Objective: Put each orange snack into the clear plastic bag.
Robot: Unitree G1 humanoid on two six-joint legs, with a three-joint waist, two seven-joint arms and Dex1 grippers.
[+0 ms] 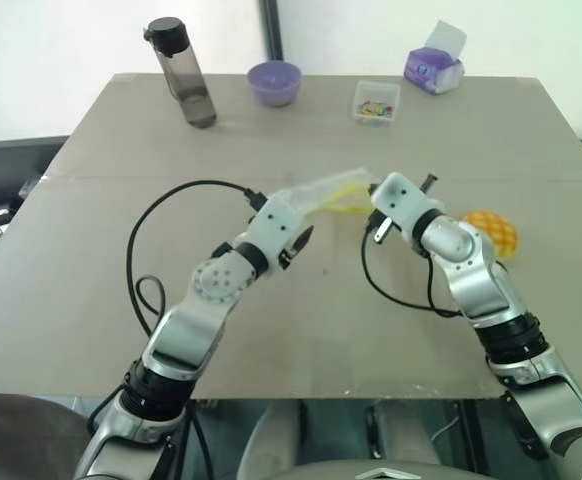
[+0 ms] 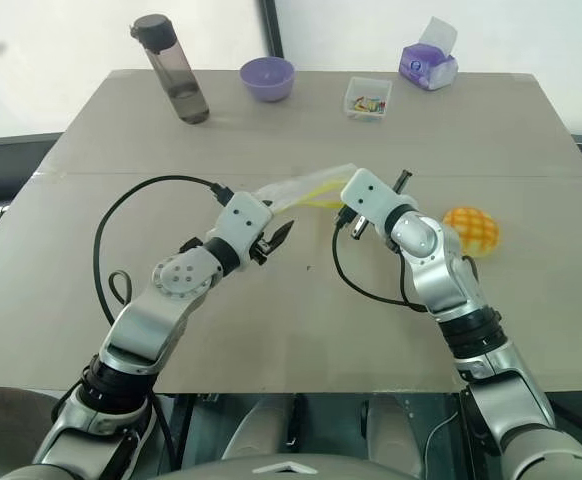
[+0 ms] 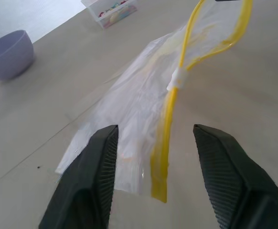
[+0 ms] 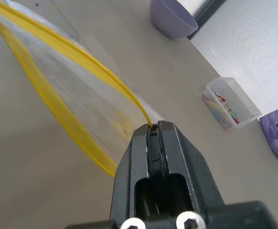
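Beige table [image 1: 101, 300]: beyond the orange snack [image 1: 493, 232] stand a bottle [image 1: 181, 72], purple bowl [image 1: 274, 82], clear box [image 1: 376, 102], tissue pack [image 1: 434, 66].

From where I stand, nothing on the table carries writing that can be read. The purple tissue pack [image 1: 433, 68] at the far edge has a round blue-and-white mark on its side, seen closer in the right wrist view, but no letters on it can be made out. The small clear box [image 1: 376, 102] holds colourful bits and the dark bottle [image 1: 183, 75] bears no legible label.
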